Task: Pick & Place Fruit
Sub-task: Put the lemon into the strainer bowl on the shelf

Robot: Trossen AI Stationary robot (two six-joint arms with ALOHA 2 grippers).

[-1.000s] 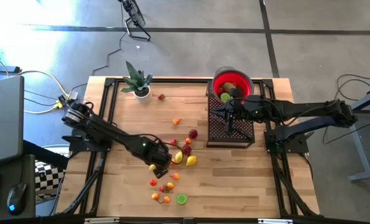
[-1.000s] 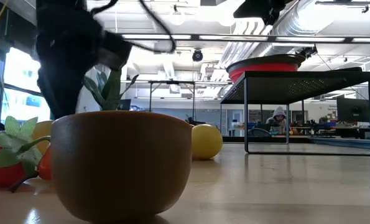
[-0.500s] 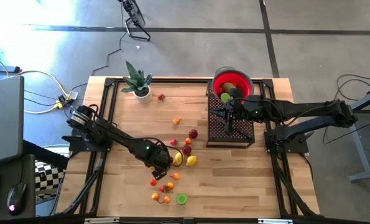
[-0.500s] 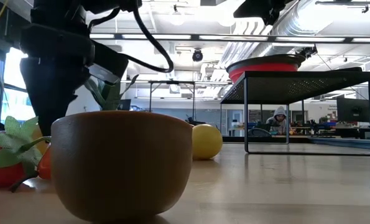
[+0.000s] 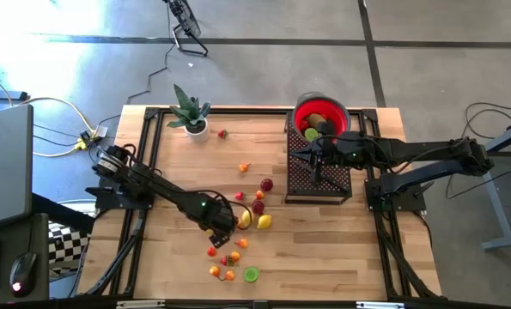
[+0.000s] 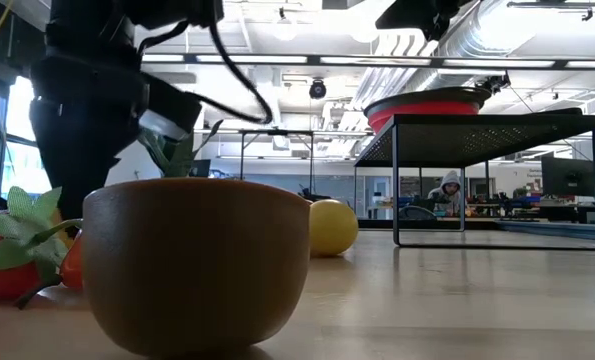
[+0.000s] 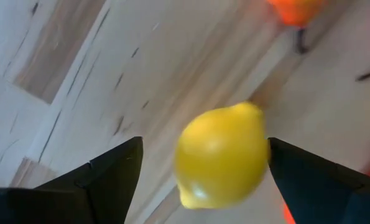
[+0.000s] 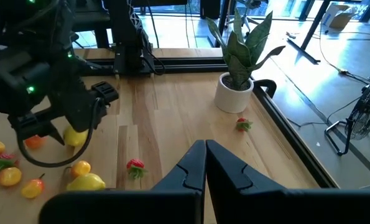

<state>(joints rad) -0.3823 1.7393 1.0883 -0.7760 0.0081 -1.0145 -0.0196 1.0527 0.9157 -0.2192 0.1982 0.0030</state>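
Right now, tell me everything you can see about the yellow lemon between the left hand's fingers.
The lemon is a small, smooth, glossy yellow toy fruit, oval with a nub at one end. It sits over the light wooden table, between the open fingers of the left hand, with a gap only on the left in the wrist view. An orange fruit lies just beyond it.

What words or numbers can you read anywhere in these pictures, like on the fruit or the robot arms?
None: no picture shows a word, number or label.
The yellow lemon between the open left gripper fingers is plain.
The red bowl, the black mesh rack and the plant pot are plain too.
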